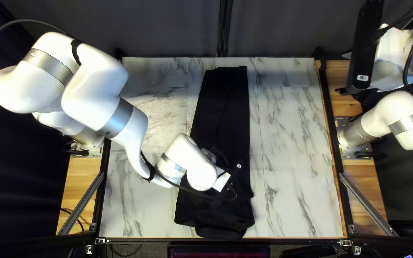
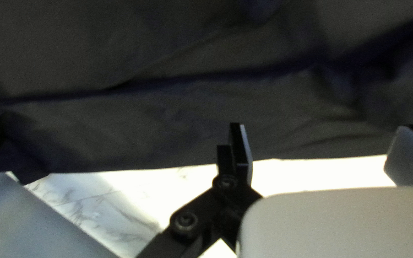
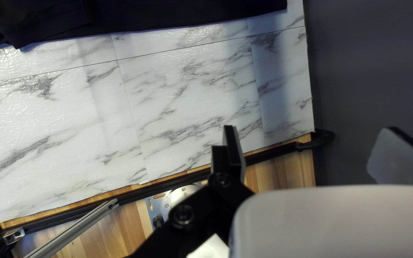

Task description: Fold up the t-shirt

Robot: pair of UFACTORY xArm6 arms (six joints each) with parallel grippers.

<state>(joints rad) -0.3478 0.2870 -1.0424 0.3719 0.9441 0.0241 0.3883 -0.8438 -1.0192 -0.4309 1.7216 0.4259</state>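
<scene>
t-shirt (image 1: 221,105): black, laid as a long narrow strip from near the table's far edge down to its near edge, a little left of the middle; it looks folded lengthwise, with the crosswise fold probably next.
left gripper (image 2: 319,126): fingers spread, over the cloth's border; nothing is pinched. whether a fingertip touches the fabric, i cannot tell.
right gripper (image 3: 310,129): fingers spread, by the table's right edge, well apart from the shirt.
cloth layers (image 2: 192,110): a crease runs along them. a shallow grip could catch only the top one, so the lower would lag behind and the strip would open up.
near end (image 1: 221,232): wider and uneven, one part poking out past the rest. folded as it lies, it would likely make a crooked bundle.
table (image 1: 292,119): the shirt's end sits close to its near edge, so a careless push could send fabric over the side.
left arm (image 1: 187,160): reaches across the shirt from the left edge. coming down too low, the open fingers could press and drag the strip, bunching it; lifting with this gripper alone might twist the end, as nothing steadies the other corner.
</scene>
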